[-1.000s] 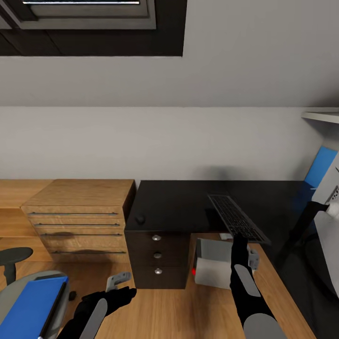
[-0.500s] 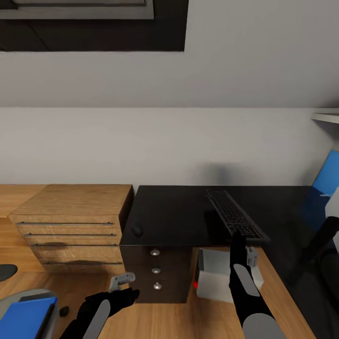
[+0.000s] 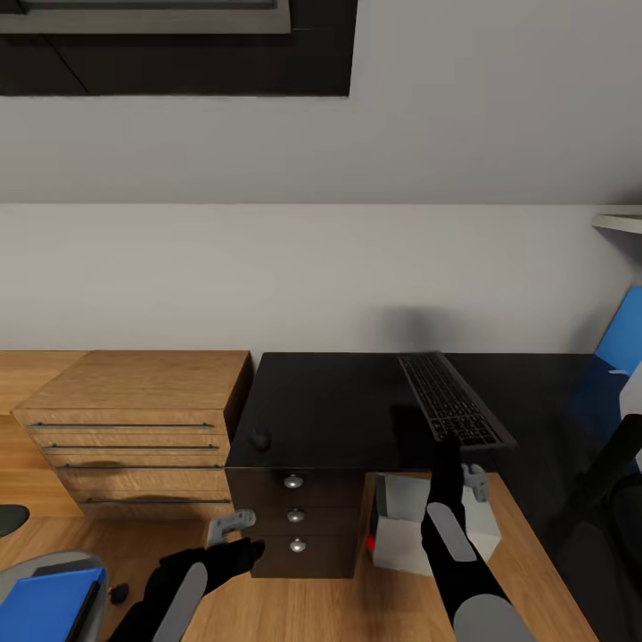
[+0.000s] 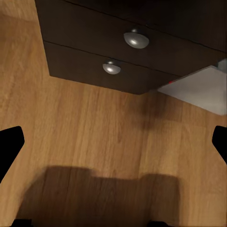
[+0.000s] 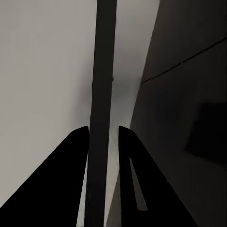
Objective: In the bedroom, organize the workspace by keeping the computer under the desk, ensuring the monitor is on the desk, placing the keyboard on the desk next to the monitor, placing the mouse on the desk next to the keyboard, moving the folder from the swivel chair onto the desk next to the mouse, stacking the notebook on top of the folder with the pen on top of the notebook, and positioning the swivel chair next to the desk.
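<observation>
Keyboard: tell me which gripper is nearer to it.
Right. The right gripper has its fingers closed on the keyboard at its near edge; the left gripper hangs open low over the floor, beside the drawers.

A low oak drawer cabinet (image 3: 134,419) stands against the grey wall (image 3: 294,267).

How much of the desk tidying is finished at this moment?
Done: computer sits under the desk; mouse lies on it. In hand: right gripper holds the keyboard above the desktop. Left: folder is off the desk, on a grey seat.
</observation>
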